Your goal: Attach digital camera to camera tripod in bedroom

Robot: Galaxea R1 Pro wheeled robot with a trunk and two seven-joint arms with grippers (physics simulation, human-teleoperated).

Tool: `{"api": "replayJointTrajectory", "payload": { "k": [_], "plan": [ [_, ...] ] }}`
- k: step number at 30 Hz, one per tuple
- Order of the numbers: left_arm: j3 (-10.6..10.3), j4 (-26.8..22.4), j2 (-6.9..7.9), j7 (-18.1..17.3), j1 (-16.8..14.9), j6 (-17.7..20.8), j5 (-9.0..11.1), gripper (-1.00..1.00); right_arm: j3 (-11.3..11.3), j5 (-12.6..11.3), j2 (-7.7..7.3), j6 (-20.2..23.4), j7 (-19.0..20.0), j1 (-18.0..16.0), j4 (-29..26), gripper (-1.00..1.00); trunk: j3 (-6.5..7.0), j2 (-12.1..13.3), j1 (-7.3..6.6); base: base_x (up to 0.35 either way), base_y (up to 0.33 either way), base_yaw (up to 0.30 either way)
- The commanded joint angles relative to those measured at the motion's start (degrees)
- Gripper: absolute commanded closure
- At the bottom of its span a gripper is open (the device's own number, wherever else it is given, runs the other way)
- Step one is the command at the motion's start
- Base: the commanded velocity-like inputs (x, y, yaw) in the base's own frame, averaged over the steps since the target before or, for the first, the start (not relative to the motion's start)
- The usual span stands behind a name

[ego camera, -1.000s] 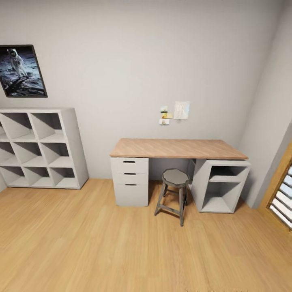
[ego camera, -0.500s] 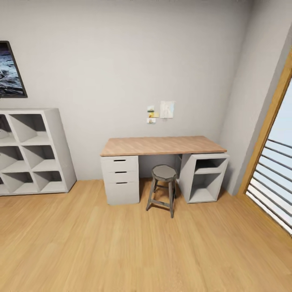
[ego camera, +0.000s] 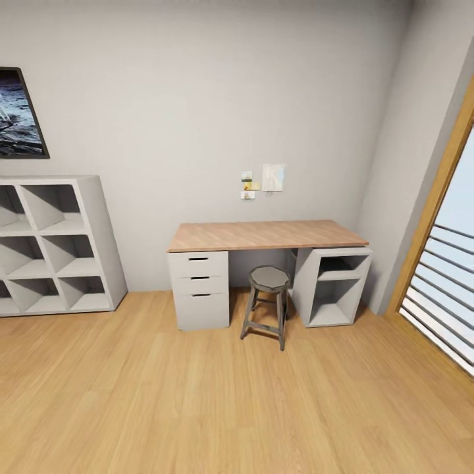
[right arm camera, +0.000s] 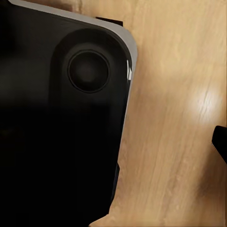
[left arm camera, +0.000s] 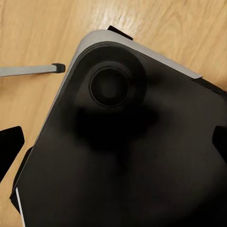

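The robot looks into the bedroom: a wooden desk with a stool tucked under its front edge, and white cube shelving. Camera and tripod aren't found yet. I cannot tell how the jaws stand.

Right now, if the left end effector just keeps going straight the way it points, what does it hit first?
Most likely the robot's own black base, which sits dead ahead in the left wrist view over the wood floor. Depth is hard to judge, so I can't say how soon. The dark finger tips at the edges hold nothing.
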Motion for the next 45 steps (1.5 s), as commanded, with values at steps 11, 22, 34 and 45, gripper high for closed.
{"api": "replayJointTrajectory", "payload": {
  "k": [11,22,34,45],
  "plan": [
    [0.5,-0.1,-0.02,0.0,0.0,-0.1,-0.2,-1.0,0.1,2.2,-0.59,-0.3,0.0,0.0,-0.1,-1.0,-0.05,0.0,0.0,0.0,0.0,0.0],
    [0.3,-0.5,0.13,0.1,0.0,-0.1,-0.6,-1.0,-0.1,2.3,-0.55,-0.2,0.0,0.0,-2.4,-1.0,-0.05,0.0,0.0,0.0,0.0,0.0],
    [0.2,-8.3,7.28,0.2,0.0,0.9,-1.1,-1.0,-0.2,2.2,-0.63,0.7,0.2,0.0,-6.6,-1.0,-0.05,0.0,0.0,0.0,0.0,0.0],
    [-0.1,-15.3,7.1,-0.4,-0.1,7.7,-1.5,-1.0,-0.5,1.9,-1.01,6.0,-0.1,-0.8,-16.5,-1.0,-0.05,0.0,0.0,0.0,0.0,0.0]
  ]
}}
